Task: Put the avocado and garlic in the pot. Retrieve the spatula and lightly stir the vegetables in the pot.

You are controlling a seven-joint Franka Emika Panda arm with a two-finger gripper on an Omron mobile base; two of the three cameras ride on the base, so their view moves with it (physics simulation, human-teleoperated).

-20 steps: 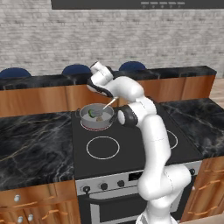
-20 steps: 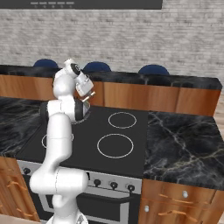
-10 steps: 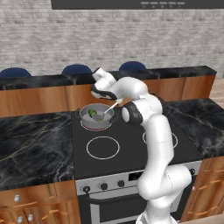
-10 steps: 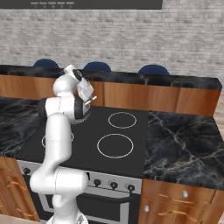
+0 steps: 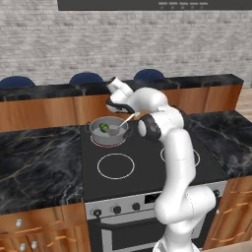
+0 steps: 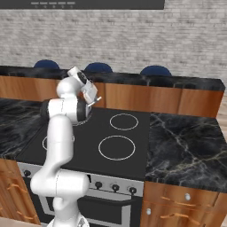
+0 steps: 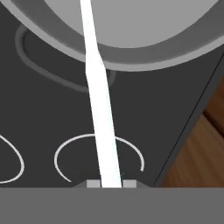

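A black glass cooktop (image 5: pixel 147 162) is set in the dark marble worktop (image 5: pixel 39 162). On its rear-left burner stands the short grey metal pot (image 5: pixel 109 131), holding the small bright-green avocado (image 5: pixel 104 127). The jaws clamp the light-grey spatula (image 5: pixel 127 119), head inside the pot. Risk: excessive sweep force could shift the pot or eject the avocado.

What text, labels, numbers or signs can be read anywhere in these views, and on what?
None can be read.
Range hood: small pale marks along its front, too small to read.
Stove knobs: no legible markings.
Pot and spatula: plain, no lettering.
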